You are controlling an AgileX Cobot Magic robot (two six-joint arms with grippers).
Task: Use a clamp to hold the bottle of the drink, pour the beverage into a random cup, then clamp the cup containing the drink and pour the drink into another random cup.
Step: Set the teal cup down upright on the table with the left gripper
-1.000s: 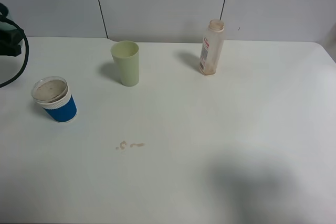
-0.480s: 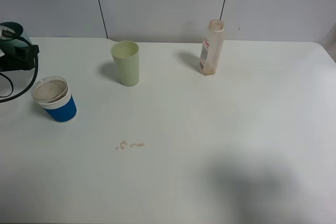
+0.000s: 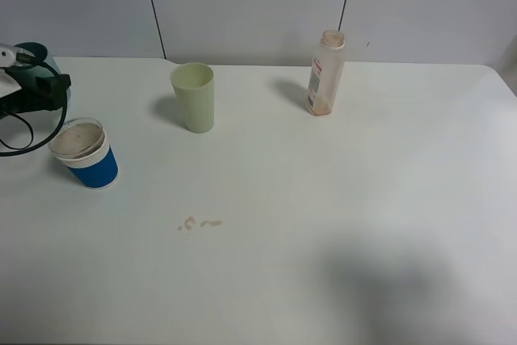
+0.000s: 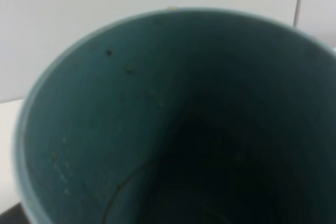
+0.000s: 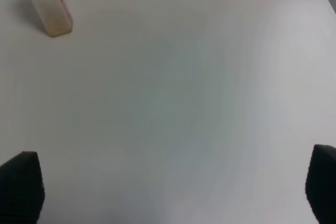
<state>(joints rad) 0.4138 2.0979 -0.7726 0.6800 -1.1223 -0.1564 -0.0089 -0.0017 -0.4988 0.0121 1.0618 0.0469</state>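
Observation:
At the table's far left my left gripper (image 3: 48,86) is shut on the teal cup (image 3: 37,52), held just behind the blue-sleeved paper cup (image 3: 84,153). The left wrist view is filled by the teal cup's dark inside (image 4: 173,129); I cannot tell whether the beverage is in it. The paper cup's inside looks pale brownish. The slim bottle (image 3: 325,74) stands upright at the back right, also in the right wrist view (image 5: 47,3), with only brown residue at its base. My right gripper (image 5: 168,187) is open over bare table, well short of the bottle.
A pale yellow-green tumbler (image 3: 194,97) stands upright at the back, between the paper cup and the bottle. Small brown drips (image 3: 199,223) mark the white table (image 3: 339,216) near its middle. A black cable (image 3: 24,131) loops from the left arm.
My left arm has moved right into view with the teal cup, closer to the paper cup. Nothing else has moved.

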